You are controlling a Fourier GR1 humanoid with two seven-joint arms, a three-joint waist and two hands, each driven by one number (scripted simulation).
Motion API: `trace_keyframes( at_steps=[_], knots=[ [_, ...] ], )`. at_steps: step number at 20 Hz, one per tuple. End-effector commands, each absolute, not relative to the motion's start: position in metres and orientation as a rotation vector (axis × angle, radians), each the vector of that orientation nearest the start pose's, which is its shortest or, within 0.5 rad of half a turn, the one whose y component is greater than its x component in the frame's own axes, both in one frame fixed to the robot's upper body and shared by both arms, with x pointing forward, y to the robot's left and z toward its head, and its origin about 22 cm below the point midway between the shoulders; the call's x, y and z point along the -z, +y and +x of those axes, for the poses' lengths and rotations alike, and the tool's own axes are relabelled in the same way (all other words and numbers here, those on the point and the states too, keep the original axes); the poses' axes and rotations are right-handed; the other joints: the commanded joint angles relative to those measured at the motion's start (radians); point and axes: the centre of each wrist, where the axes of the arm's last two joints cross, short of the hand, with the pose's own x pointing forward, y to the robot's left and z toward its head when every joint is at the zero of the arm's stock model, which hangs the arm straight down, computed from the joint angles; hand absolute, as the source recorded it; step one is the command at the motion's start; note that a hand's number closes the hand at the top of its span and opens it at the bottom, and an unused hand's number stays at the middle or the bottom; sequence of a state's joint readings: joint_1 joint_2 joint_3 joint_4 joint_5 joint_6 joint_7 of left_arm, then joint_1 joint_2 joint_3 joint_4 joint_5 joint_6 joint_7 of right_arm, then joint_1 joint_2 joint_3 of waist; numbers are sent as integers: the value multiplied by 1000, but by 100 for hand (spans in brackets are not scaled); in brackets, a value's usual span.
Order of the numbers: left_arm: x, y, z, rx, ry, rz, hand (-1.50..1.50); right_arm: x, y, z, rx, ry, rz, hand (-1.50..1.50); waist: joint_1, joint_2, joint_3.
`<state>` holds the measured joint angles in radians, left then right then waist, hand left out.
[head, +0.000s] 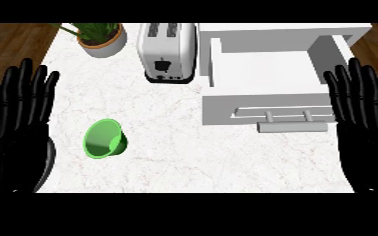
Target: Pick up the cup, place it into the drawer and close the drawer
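From the head view, the white marble-patterned counter top carries a white two-slot pop-up toaster near its far edge, and everything else can be placed against that toaster. Its front panel shows a small dark lever or knob mark, but no brand name, label or writing can be read on it or anywhere else. Just to the toaster's left stands a green leafy plant in a pale round pot, close beside it but not touching. Just to the toaster's right sits the white box-shaped drawer unit, its white drawer pulled out toward the viewer and open at the top, with a grey bar handle along its front. The small bright green cup lies tipped on its side on the counter, well in front of the toaster and somewhat to its left, its open mouth facing left and toward the viewer, outside the drawer and touched by neither hand. The black left hand shows at the view's left edge, fingers straight and pointing up, holding nothing. The black right hand shows at the right edge beside the drawer, fingers likewise straight and empty.
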<state>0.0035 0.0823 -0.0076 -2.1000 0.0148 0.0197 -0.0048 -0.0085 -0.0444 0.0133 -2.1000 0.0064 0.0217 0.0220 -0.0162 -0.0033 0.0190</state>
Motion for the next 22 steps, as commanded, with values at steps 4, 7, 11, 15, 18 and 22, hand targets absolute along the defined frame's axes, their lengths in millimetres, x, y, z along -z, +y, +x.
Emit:
trace_keyframes(
  at_steps=[4,7,11,15,18,22],
  knots=[
    [-126,250,207,291,-2116,-285,-150,-131,-239,206,-91,-2092,6,-150,13,2,-20],
    [-98,244,207,229,-1950,-552,-150,-120,-229,211,-126,-2010,151,-150,14,8,-21],
    [-88,275,201,215,-1902,-585,-150,-125,-227,211,-119,-1996,147,-150,20,3,-20],
    [-93,274,216,226,-1905,-608,-150,-122,-227,224,-132,-1975,119,-150,18,3,-19],
    [-92,276,210,234,-1901,-614,-150,-132,-232,233,-104,-2012,134,-150,20,3,-19],
    [-94,268,219,218,-1899,-601,-150,-140,-231,214,-104,-2004,120,-150,16,3,-19]
  ],
)
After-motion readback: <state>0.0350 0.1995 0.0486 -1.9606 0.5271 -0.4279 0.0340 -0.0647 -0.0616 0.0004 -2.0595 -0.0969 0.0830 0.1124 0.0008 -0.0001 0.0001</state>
